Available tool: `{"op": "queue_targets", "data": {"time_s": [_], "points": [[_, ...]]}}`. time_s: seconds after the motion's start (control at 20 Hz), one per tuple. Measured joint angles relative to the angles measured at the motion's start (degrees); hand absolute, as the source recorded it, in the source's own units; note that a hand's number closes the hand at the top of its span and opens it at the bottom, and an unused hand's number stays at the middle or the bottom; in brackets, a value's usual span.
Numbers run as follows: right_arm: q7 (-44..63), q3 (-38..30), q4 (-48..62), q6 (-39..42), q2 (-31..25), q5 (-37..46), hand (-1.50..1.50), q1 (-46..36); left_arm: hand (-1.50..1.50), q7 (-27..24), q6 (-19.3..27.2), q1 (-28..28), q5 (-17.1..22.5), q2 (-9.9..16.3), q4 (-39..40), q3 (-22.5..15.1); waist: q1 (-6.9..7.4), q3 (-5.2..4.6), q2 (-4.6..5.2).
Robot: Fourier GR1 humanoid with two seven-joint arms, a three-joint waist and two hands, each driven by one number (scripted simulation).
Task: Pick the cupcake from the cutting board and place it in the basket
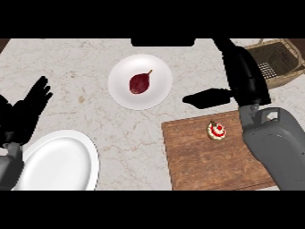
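The cupcake (216,130), small with red and white topping, sits on the wooden cutting board (207,161) near the middle of its far edge. A wicker basket (288,67) stands at the counter's far right corner. My right hand (242,74) stretches past the board's far edge toward the basket, fingers straight and open, thumb sticking out to the left; it holds nothing, and the cupcake lies just left of its wrist. At the left edge my left hand (19,112) rests open, fingers up.
A white plate (121,89) holding a dark red fruit (139,83) lies at the counter's middle back. Another white plate (59,163) without anything on it sits at the front left by my left forearm. A dark object (163,42) sits at the back edge.
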Motion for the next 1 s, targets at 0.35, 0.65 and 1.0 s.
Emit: {"op": "queue_targets", "data": {"time_s": [0.35, 0.65, 1.0], "points": [[23.2, -2.2, -0.4, 18.3, -9.6, 1.8, -1.5, -10.6, 0.0, 0.1, -0.6, 0.8, 0.2, 0.1, 0.1, 0.4, -0.6, 0.07, -0.24], [28.5, -7.0, -1.5, 30.0, -12.6, -11.0, -1.5, -14.1, 0.0, 0.0, -1.1, 0.3, 0.5, -0.1, 0.1, 1.2, -0.74, 0.23, -0.04], [32.3, -11.8, -10.5, 33.1, -16.7, -25.7, -1.5, -9.2, 0.0, -0.4, -1.2, 1.8, 0.2, -0.3, -0.2, 1.9, -1.27, 0.32, -0.06]]}}
